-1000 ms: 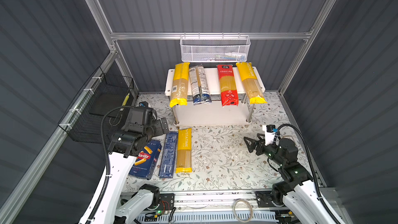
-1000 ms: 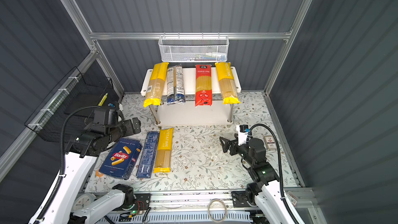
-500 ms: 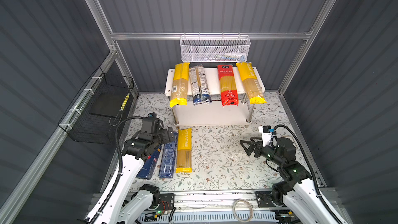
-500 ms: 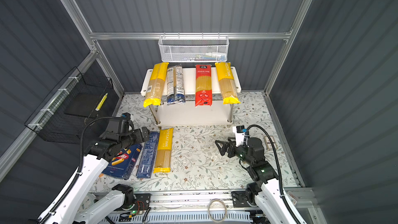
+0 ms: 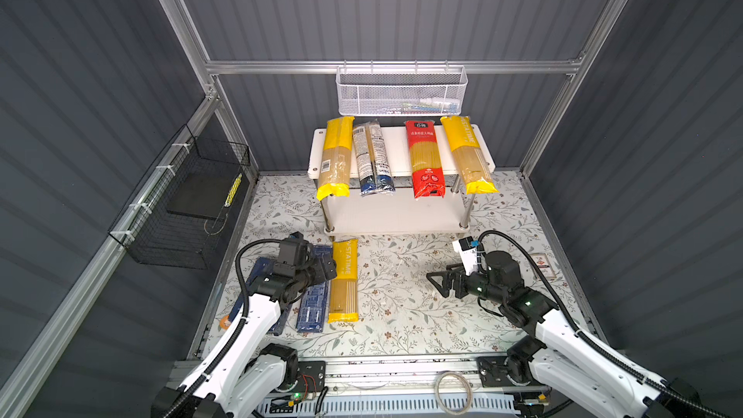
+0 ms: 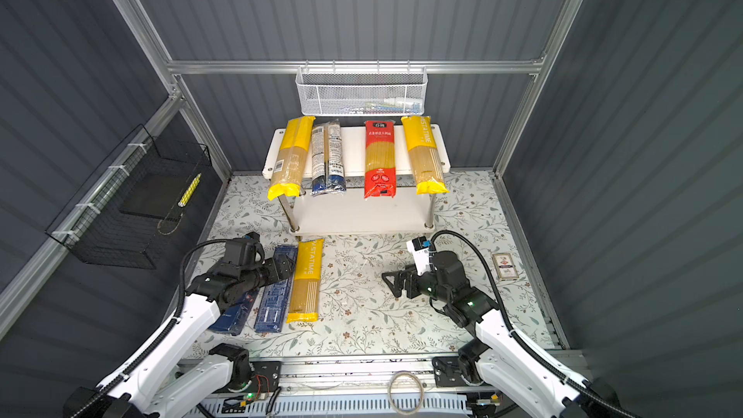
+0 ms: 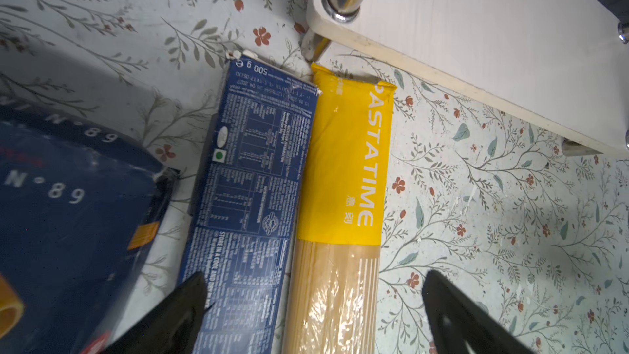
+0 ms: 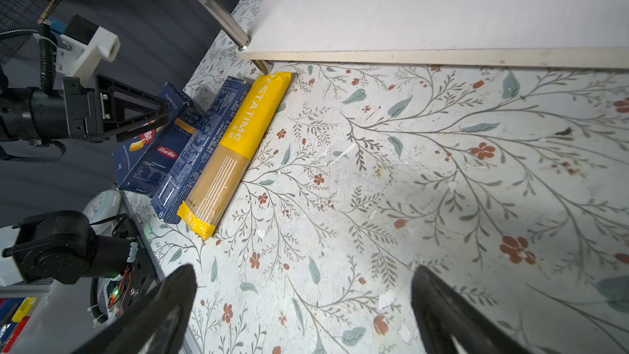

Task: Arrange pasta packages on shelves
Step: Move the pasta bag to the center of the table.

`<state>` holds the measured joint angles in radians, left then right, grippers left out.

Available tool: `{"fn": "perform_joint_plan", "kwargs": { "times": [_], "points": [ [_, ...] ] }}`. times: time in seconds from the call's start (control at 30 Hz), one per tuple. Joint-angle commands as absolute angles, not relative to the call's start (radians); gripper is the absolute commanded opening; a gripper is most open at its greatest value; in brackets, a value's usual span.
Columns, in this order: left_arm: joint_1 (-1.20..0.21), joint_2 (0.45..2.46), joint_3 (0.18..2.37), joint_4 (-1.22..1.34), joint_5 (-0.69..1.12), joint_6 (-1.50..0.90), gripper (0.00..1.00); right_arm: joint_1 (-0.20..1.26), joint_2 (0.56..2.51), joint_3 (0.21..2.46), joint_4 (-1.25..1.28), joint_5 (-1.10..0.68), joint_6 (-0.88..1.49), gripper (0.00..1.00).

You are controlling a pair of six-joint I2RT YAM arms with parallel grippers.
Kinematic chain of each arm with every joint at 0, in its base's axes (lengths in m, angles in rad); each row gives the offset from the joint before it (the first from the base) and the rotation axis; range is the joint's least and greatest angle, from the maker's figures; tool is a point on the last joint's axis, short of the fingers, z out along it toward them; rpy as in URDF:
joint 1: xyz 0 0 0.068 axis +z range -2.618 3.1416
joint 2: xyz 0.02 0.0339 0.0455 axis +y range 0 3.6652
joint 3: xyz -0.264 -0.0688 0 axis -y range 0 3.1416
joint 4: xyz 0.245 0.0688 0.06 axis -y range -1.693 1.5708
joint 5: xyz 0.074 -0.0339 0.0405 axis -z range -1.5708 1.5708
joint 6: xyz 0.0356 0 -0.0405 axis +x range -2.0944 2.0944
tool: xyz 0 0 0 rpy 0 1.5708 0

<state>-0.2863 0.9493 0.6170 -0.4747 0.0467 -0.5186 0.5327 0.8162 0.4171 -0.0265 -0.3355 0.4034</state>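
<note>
Left pincer hangs released over the narrow blue box and yellow bag on the surface, apparently touching neither. Its arm hides most of the Barilla box. Right pincer gapes, empty. Four spaghetti bags lie on the shelves' top board.

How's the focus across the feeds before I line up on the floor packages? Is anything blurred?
Left wrist view: print on the narrow blue box and yellow bag is crisp; wide blue box soft, probably too near the lens; left fingers blurred. Right wrist view: floral mat sharp, right fingers blurred. Both top views: evenly lit, sharp throughout.
</note>
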Motion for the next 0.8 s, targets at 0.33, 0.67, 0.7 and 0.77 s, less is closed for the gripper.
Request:
{"fn": "perform_joint_plan", "kwargs": {
  "times": [0.33, 0.67, 0.7, 0.77],
  "points": [
    [-0.329, 1.038, 0.55, -0.284, 0.142, -0.525, 1.0, 0.617, 0.843, 0.374, 0.08, -0.154, 0.477, 0.99],
    [-0.449, 1.141, 0.533, -0.209, 0.056, -0.572, 1.0, 0.628, 0.947, 0.446, 0.063, -0.17, 0.439, 0.99],
    [-0.459, 1.151, 0.536, -0.213, 0.039, -0.571, 1.0, 0.628, 0.951, 0.451, 0.069, -0.184, 0.44, 0.99],
    [-0.463, 1.151, 0.539, -0.237, 0.006, -0.565, 1.0, 0.633, 0.952, 0.445, 0.085, -0.196, 0.448, 0.99]
  ]
}}
